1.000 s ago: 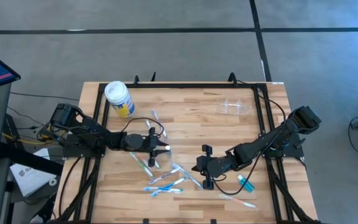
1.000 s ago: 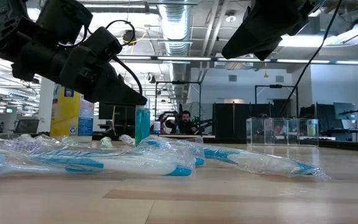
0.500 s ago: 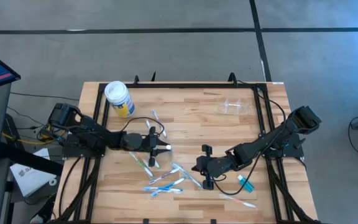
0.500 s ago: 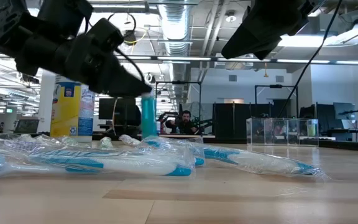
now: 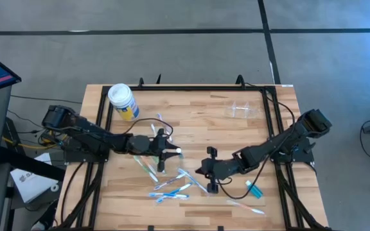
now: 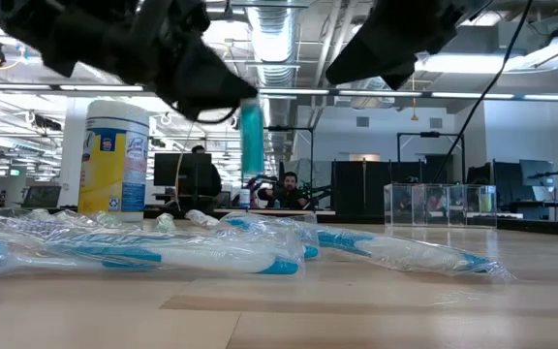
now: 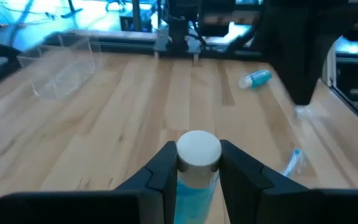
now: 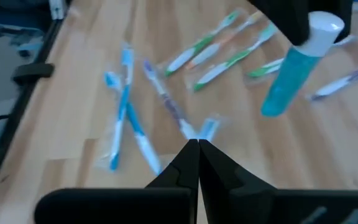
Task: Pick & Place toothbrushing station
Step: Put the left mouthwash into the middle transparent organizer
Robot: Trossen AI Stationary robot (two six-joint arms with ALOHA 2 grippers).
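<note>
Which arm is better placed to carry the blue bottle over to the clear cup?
Left. The left tool is shut on the blue bottle, lifted off the table. The right tool is shut and empty above the toothbrushes; the clear cup stands untouched.

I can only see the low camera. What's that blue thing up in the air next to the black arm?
Observer: It's a small blue bottle with a white cap, pinched in the left gripper.
Operator: What's the other arm doing?
Observer: The right gripper is shut and empty, hanging over the wrapped toothbrushes.
Operator: Where's the see-through cup?
Observer: The clear cup sits alone near the table's upper-right corner in the overhead view, away from both arms.
</note>
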